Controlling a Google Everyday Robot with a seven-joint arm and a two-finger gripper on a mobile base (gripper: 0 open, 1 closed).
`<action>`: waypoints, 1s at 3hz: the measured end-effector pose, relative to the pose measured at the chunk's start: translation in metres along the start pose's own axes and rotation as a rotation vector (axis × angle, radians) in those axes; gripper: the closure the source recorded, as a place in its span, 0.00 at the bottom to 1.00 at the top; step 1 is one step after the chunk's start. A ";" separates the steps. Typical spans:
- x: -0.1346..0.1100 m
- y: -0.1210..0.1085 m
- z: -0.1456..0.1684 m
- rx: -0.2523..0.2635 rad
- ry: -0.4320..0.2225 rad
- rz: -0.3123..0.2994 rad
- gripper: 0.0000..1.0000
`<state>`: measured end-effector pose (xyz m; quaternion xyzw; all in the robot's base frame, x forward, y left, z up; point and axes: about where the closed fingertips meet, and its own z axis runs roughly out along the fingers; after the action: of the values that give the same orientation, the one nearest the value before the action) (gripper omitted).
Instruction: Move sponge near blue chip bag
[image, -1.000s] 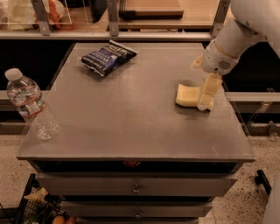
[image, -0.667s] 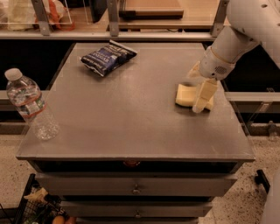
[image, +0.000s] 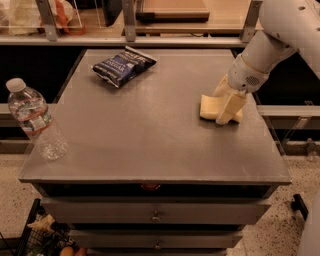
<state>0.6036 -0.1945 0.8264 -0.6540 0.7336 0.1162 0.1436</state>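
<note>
The pale yellow sponge (image: 209, 108) lies flat on the grey table (image: 150, 140), at its right side. My gripper (image: 221, 106) reaches down from the upper right and is at the sponge. One cream finger (image: 230, 108) crosses in front of the sponge and the other stands behind it. The jaws are apart, straddling the sponge's right part. The sponge rests on the table. The blue chip bag (image: 123, 66) lies at the back left of the table, well away from the sponge.
A clear plastic water bottle (image: 36, 119) stands at the table's front left corner. Drawers (image: 155, 215) sit under the table top. A shelf with items (image: 150, 15) runs behind the table. A basket (image: 45, 235) is on the floor at the lower left.
My gripper has shifted a little to the left and down over the sponge. The sponge has shifted slightly; the chip bag and the bottle have not moved.
</note>
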 end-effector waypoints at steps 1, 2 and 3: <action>-0.003 0.000 -0.008 0.001 0.000 0.000 0.87; -0.003 0.000 -0.008 0.001 0.000 0.000 1.00; -0.007 -0.011 -0.039 0.083 0.048 -0.018 1.00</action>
<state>0.6129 -0.2033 0.8650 -0.6567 0.7350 0.0686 0.1541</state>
